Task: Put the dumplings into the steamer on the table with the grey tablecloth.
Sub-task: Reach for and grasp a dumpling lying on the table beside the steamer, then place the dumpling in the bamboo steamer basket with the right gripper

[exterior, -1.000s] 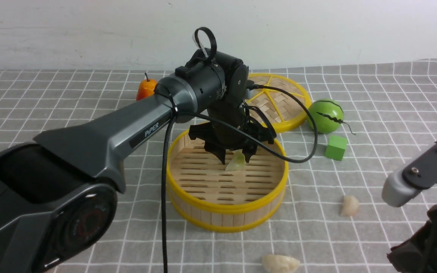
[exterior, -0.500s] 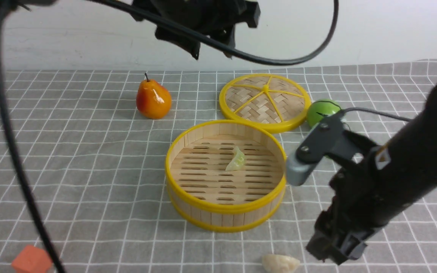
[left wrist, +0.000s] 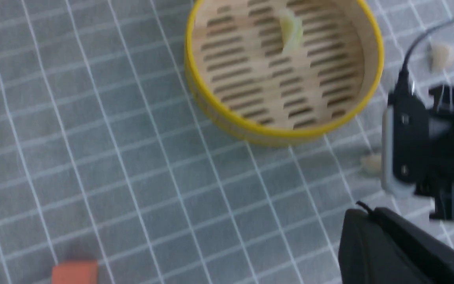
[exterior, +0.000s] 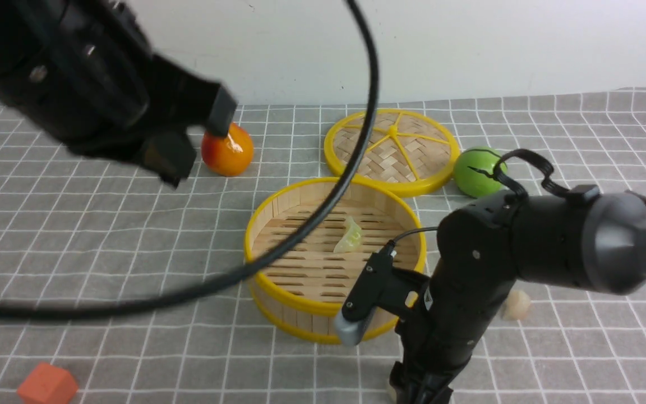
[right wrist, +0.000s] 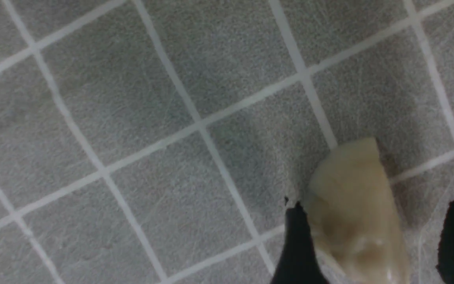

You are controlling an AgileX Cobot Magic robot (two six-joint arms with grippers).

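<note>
Cream dumpling (right wrist: 357, 213) is lying near the bench's (exterior: 132, 252) front edge, between the right claw's (right wrist: 373, 240) spread fingers. Pale green dumpling (exterior: 349, 235) is resting inside the steamer (exterior: 323, 308). The left claw (left wrist: 365, 209), pressed together, is hovering toward the bench's left edge.

— Where's the left arm?
— The bulky black left arm (exterior: 93, 73), blurred, fills the upper left of the front view, its thick black cable (exterior: 278, 249) looping down across the middle.
— And its hand?
— The black two-fingered left gripper (left wrist: 380, 221) is shut, its tips in the lower right of its wrist view.
— The other one?
— The black and grey jointed right arm (exterior: 530, 235) reaches in from the right edge, wrist bent downward, the black two-fingered right gripper (right wrist: 373, 232) pointing down at the bottom, fingers apart.
</note>
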